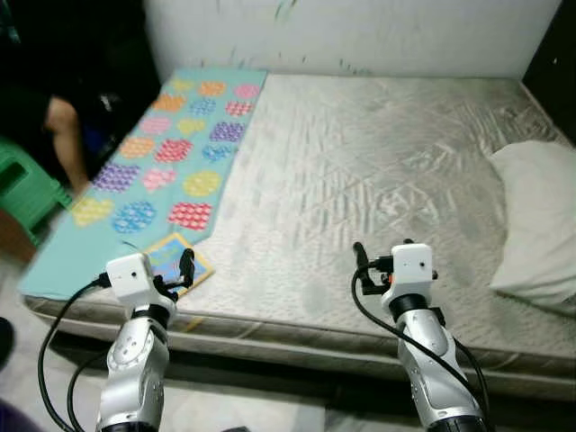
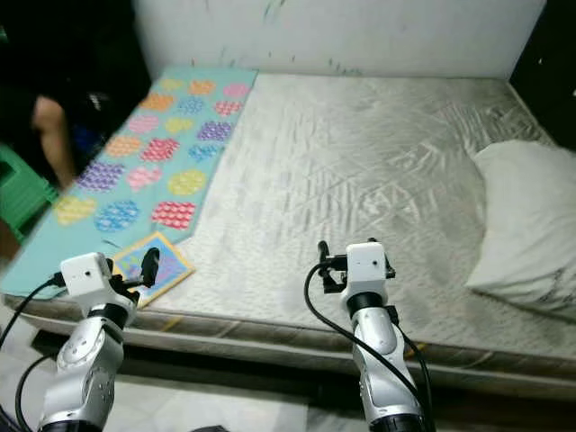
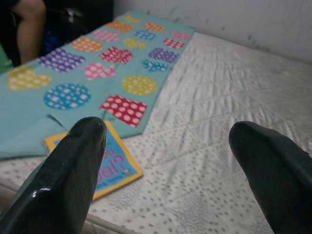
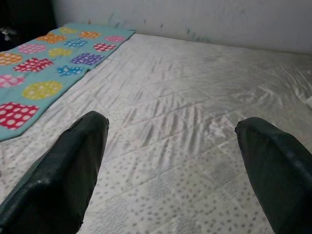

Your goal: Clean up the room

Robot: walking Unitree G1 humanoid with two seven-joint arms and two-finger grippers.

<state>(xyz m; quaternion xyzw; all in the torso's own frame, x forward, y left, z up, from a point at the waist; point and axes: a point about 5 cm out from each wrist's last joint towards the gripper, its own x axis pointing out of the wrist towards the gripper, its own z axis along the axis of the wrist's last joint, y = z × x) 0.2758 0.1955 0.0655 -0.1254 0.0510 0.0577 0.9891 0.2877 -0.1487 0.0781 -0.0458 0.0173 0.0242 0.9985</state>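
A quilted grey mattress [image 1: 360, 153] lies before me. A teal blanket [image 1: 171, 153] with coloured dotted patches runs along its left side. A flat book [image 3: 109, 163] with a yellow border and blue cover rests at the blanket's near end, close to the mattress's front edge. My left gripper [image 3: 168, 129] hovers open well above and in front of the book [image 1: 165, 251], holding nothing. My right gripper [image 4: 170, 122] stands open over the bare front middle of the mattress, also holding nothing. A white pillow [image 1: 540, 216] lies at the right.
A person's leg [image 1: 67, 135] and a green stool [image 1: 22, 189] are beside the bed on the left. A white wall [image 1: 360, 36] closes off the far side. The mattress's front edge [image 1: 297, 337] runs well below both grippers.
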